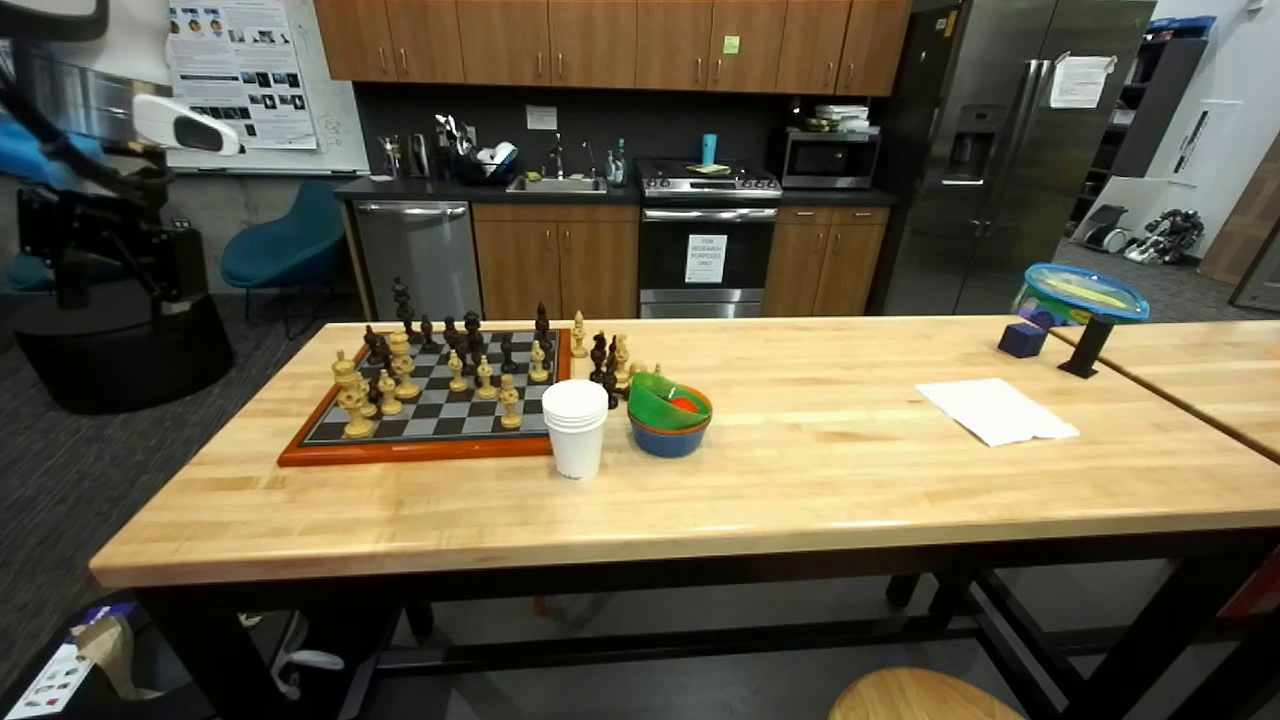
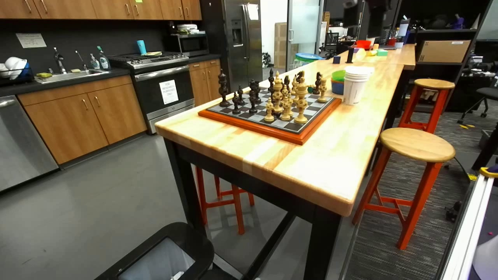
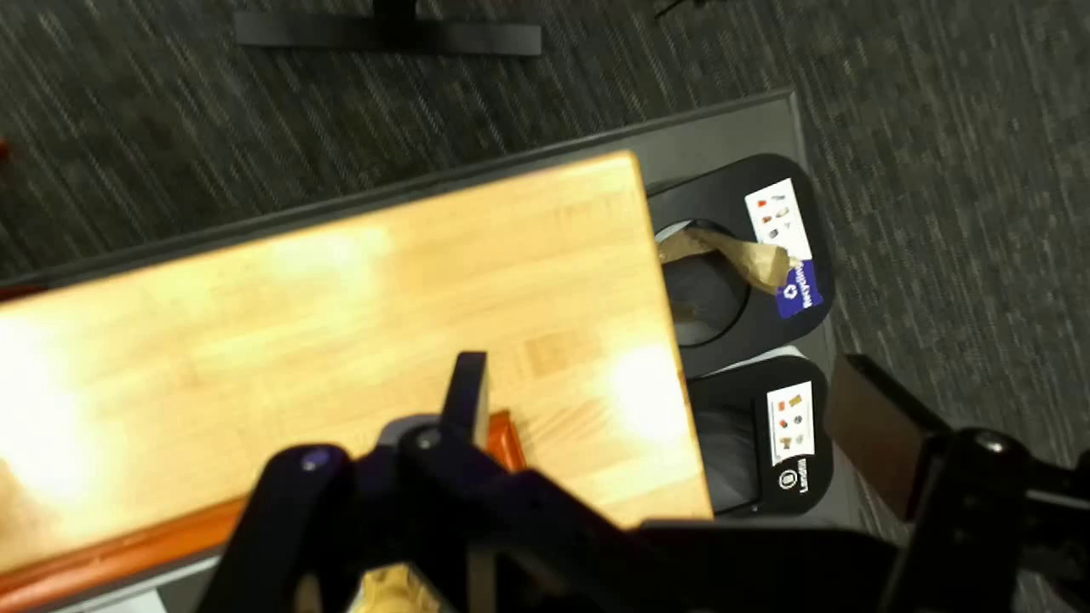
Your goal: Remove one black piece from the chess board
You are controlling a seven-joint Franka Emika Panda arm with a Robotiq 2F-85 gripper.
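Note:
The chess board (image 1: 420, 452) lies on the table with its reddish border, also in an exterior view (image 2: 253, 124); a strip of its border (image 3: 128, 542) shows in the wrist view. Several black pieces stand on it, among them a tall black piece (image 1: 403, 305), seen also in an exterior view (image 2: 223, 89). Black pieces are hidden in the wrist view. Pale tan pieces (image 2: 300, 105) stand on the near part. My gripper (image 3: 668, 400) is open and empty, fingers wide apart. It hangs high, above the table's end and the bins; it shows in both exterior views (image 1: 125, 290) (image 2: 363, 17).
White stacked cups (image 1: 576, 430) stand by the board's corner. A blue bowl (image 1: 668, 440) with a green bowl (image 1: 655, 400) is beside them. Black and tan pieces (image 1: 612, 365) stand right of the board. Paper (image 1: 995, 410) and a dark cube (image 1: 1022, 340) lie farther right. Bins (image 3: 724, 255) stand at the table's end.

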